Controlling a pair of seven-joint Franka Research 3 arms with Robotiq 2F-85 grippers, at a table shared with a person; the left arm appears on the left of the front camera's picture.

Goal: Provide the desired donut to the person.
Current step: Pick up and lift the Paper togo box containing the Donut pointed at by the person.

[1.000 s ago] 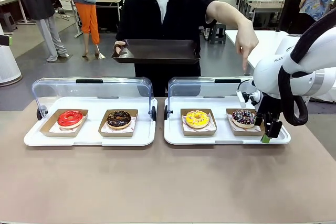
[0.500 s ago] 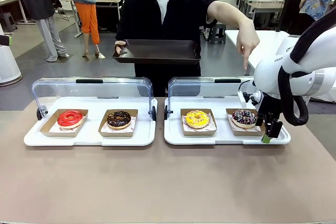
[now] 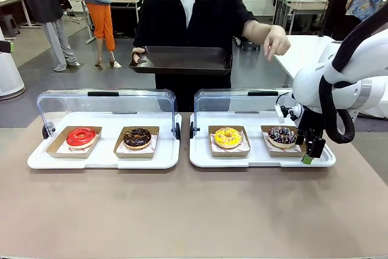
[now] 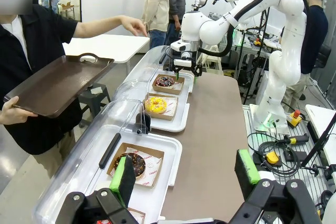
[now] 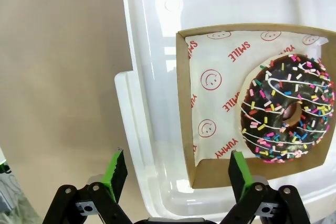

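Note:
Four donuts lie in cardboard trays: red (image 3: 80, 137), chocolate (image 3: 137, 137), yellow (image 3: 228, 137) and chocolate with sprinkles (image 3: 282, 135). My right gripper (image 3: 311, 150) hangs open just right of the sprinkled donut, at the end of the right white tray (image 3: 260, 159). In the right wrist view the open gripper (image 5: 177, 174) straddles the edge of that donut's cardboard tray, and the sprinkled donut (image 5: 286, 108) lies off to one side. My left gripper (image 4: 185, 173) is open and holds nothing. The person (image 3: 188, 13) holds a brown serving tray (image 3: 180, 60) and has one hand (image 3: 276, 42) raised.
Clear lids (image 3: 106, 104) stand open behind both white trays. The left white tray (image 3: 103, 159) holds the red and chocolate donuts. Bare brown tabletop (image 3: 194, 210) stretches in front. Other people and tables stand far behind.
The person's hand, which pointed down at the sprinkled donut, has lifted and drawn back. My right arm has moved slightly; my left has not.

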